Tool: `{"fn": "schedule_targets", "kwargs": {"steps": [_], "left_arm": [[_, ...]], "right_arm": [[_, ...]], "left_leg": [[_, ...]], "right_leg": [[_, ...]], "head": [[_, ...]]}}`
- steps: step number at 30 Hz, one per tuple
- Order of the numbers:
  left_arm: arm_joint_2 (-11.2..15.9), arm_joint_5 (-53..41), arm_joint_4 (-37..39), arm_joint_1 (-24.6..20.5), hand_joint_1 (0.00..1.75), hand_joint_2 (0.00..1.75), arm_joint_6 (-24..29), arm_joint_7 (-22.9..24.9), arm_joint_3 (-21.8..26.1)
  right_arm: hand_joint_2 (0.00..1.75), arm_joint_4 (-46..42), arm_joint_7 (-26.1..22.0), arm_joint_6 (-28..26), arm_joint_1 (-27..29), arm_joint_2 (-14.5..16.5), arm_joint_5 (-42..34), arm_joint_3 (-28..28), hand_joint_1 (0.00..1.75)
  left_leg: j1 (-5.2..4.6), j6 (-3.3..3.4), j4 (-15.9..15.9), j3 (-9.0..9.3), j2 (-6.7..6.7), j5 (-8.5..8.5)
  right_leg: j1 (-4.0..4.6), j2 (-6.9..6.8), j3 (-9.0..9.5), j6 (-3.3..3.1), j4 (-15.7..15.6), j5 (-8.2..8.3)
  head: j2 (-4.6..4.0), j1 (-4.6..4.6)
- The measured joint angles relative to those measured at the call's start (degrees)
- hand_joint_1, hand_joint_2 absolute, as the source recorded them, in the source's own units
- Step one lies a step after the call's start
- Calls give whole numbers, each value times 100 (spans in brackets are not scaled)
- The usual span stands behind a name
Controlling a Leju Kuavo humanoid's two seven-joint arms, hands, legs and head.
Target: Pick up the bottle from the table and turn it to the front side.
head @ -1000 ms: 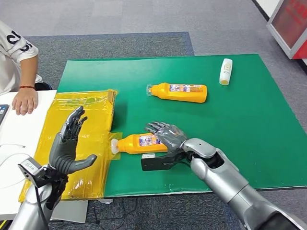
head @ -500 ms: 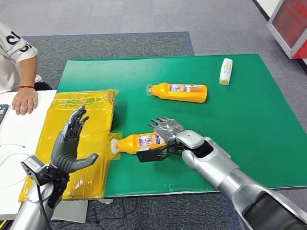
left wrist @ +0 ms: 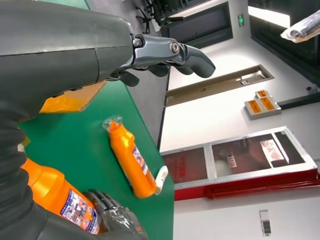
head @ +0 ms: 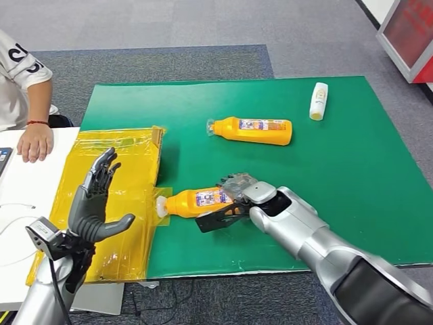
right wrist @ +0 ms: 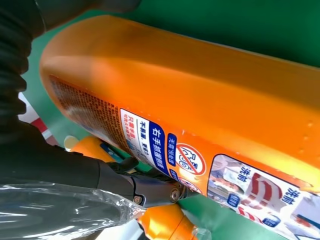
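An orange bottle [head: 196, 201] [right wrist: 196, 85] lies on its side on the green mat [head: 331, 176], its clear cap toward the yellow packaging. My right hand [head: 236, 191] is open around its base end, with fingers over the far side and the thumb [right wrist: 151, 189] along the near side by the label. In the left wrist view the same bottle [left wrist: 60, 196] shows with my plastic-covered right hand [left wrist: 113, 220] on it. My left hand [head: 95, 202] [left wrist: 75, 50] is raised over the yellow packaging, fingers spread, holding nothing.
A second orange bottle [head: 252, 130] [left wrist: 132, 157] lies farther back on the mat, and a small white bottle [head: 318, 100] lies at the far right. Yellow packaging [head: 122, 176] covers the mat's left end. A person's hand [head: 34, 143] rests on the white table [head: 20, 189] at the left.
My right hand has turned and come down, still open, around the bottle's base end. The bottle still lies in the same spot. My left hand has barely moved.
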Motion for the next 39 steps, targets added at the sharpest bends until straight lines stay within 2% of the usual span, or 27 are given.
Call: {"fn": "schedule_targets", "kwargs": {"steps": [2,3,6,7,9,28,33,39], "left_arm": [[0,12,14,-15,0,175,0,0,24],[0,20,20,-23,0,175,-1,0,37],[0,43,38,-42,0,175,-3,-3,61],[0,48,45,-49,0,175,-4,-5,64],[0,54,62,-63,0,175,-7,-12,66],[-26,95,268,-162,0,175,-26,-23,52],[-40,129,324,-158,0,175,-27,-53,50],[-39,175,356,-112,0,175,-18,-112,49]], "right_arm": [[175,72,-40,4,-38,19,-65,40,0],[175,97,-63,3,-53,25,-100,56,9],[175,151,-145,-19,-84,35,-236,90,133],[175,164,-167,-36,-88,36,-287,97,168],[175,188,-197,-90,-93,37,-384,109,175],[175,457,-567,-533,-31,-42,-1302,-35,175],[175,456,-1018,-563,158,-298,-2040,-427,175],[175,184,-1525,-434,533,-796,-2937,-1112,175]], "left_leg": [[0,0,0,0,0,0],[0,0,0,0,0,0],[0,0,0,1,0,0],[0,0,0,1,0,0],[0,0,0,1,0,0],[0,0,0,15,1,0],[0,0,1,18,0,-1],[-1,5,1,20,-2,-4]], "right_leg": [[0,0,0,0,0,0],[0,0,0,0,0,0],[0,0,0,0,0,0],[0,0,0,0,0,0],[0,0,0,0,0,0],[0,1,6,-1,-2,0],[-1,0,14,-1,-3,0],[-1,-4,20,1,-5,-1]], "head": [[0,0],[0,0],[0,0],[0,1],[0,1],[0,0],[0,1],[0,1]]}}
